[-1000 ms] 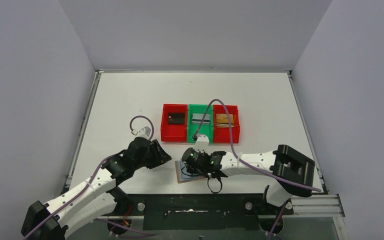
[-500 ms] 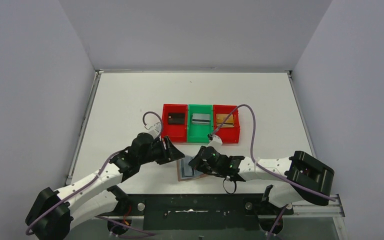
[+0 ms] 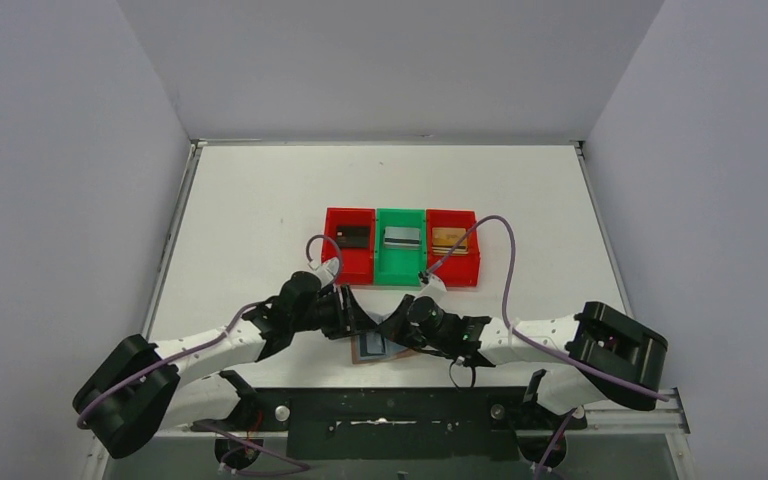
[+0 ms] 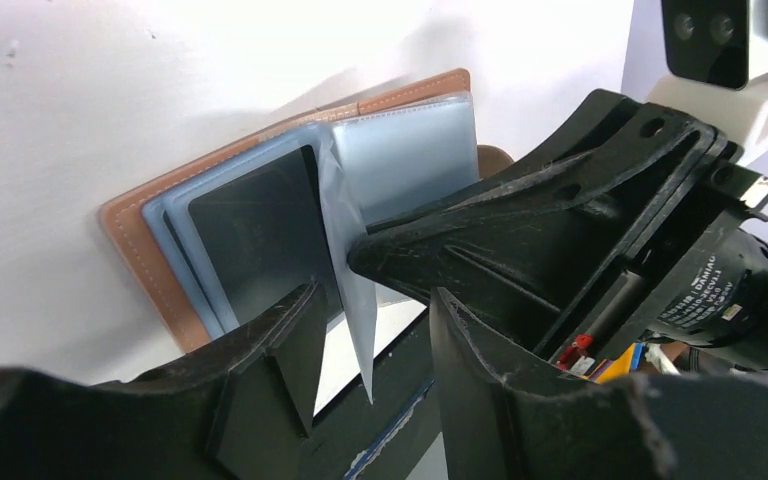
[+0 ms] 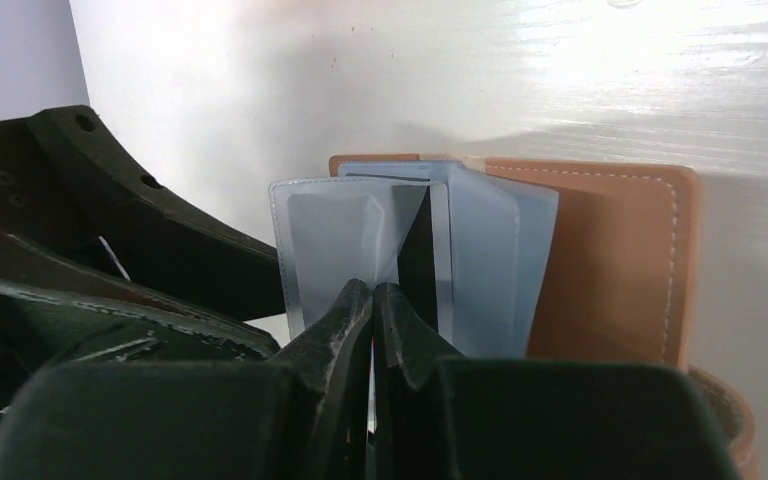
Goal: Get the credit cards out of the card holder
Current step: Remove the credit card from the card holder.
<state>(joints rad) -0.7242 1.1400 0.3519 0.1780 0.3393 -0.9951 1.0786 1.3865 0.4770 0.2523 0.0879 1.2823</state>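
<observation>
The black card (image 4: 255, 235) lies just ahead of the left gripper (image 4: 372, 298) — jaws apart — while the right gripper (image 5: 372, 290), closed, props a sleeve (image 5: 330, 235).

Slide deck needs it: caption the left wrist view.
Left fingers straddle a raised clear sleeve of the open card holder; dark card alongside.

**Card holder** (image 3: 368, 349): tan-brown leather with a stitched edge, lying open with the leather side down on the white table (image 3: 260, 200), near its front edge. The grey-blue clear sleeves are fanned, and one leaf stands upright.

**Credit cards:**
- One dark card (image 4: 255, 235) sits in a sleeve of the holder.
- One black card (image 3: 352, 236) is in the left red bin (image 3: 332, 262).
- One silver-grey card (image 3: 401, 237) is in the green bin (image 3: 400, 274).
- One gold-tan card (image 3: 449, 238) is in the right red bin (image 3: 466, 276).
- The three binned cards appear to lie flat, though they are small in view.
</observation>
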